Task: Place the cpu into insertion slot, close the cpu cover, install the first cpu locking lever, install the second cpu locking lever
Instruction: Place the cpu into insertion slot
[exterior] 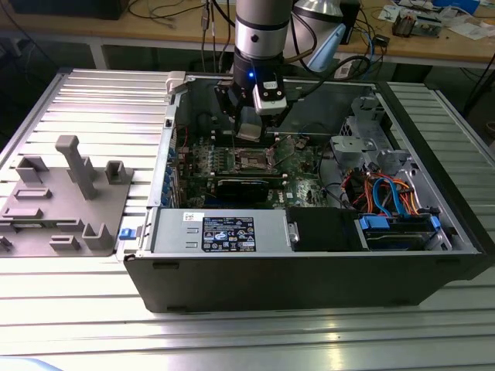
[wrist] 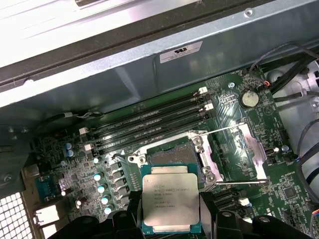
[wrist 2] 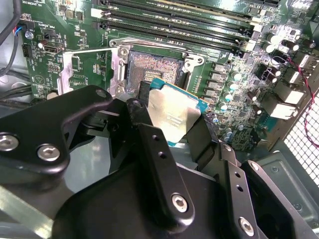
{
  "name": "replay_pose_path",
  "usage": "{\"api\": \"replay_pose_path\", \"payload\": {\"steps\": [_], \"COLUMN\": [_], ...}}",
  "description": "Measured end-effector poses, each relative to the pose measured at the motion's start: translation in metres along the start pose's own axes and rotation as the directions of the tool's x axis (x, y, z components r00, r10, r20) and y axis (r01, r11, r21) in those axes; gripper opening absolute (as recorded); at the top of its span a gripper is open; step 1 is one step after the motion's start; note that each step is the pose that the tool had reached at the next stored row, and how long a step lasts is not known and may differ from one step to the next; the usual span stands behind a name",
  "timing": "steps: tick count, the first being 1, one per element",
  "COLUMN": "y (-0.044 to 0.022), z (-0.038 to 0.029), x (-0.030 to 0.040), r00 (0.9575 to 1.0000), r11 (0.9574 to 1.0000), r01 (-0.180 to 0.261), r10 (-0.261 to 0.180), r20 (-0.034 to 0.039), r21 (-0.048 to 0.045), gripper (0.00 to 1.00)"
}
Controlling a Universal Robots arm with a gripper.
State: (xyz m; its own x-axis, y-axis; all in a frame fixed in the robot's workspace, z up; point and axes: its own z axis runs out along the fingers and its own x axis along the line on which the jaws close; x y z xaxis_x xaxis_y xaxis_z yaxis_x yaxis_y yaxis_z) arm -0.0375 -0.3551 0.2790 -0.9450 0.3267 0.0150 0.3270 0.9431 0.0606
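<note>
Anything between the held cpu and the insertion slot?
Nothing foreign. In the first wrist view, the cpu in the gripper and the open insertion slot are separated only by open air.

Shows an open black computer case point(exterior: 309, 282) on a ribbed metal table point(exterior: 100, 100), a grey fixture point(exterior: 77, 176) at the exterior view's left, blue and orange cables point(exterior: 387, 189) inside.

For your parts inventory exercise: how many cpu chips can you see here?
1. The cpu is held in the gripper, close to the empty insertion slot; others could be hidden inside the case.
</note>
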Motion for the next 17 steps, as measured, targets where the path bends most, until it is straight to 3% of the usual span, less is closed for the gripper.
{"api": "replay_pose_path", "payload": {"steps": [6,17], "y": [0.0,0.0001], "z": [0.0,0.0001], "x": [0.0,-0.0002], "r00": [1.0,1.0], "r11": [1.0,1.0], "r01": [-0.001,-0.005], "r10": [0.001,0.005], "r20": [0.002,0.0025], "r21": [0.0059,0.0065], "gripper": [0.55,0.55]}}
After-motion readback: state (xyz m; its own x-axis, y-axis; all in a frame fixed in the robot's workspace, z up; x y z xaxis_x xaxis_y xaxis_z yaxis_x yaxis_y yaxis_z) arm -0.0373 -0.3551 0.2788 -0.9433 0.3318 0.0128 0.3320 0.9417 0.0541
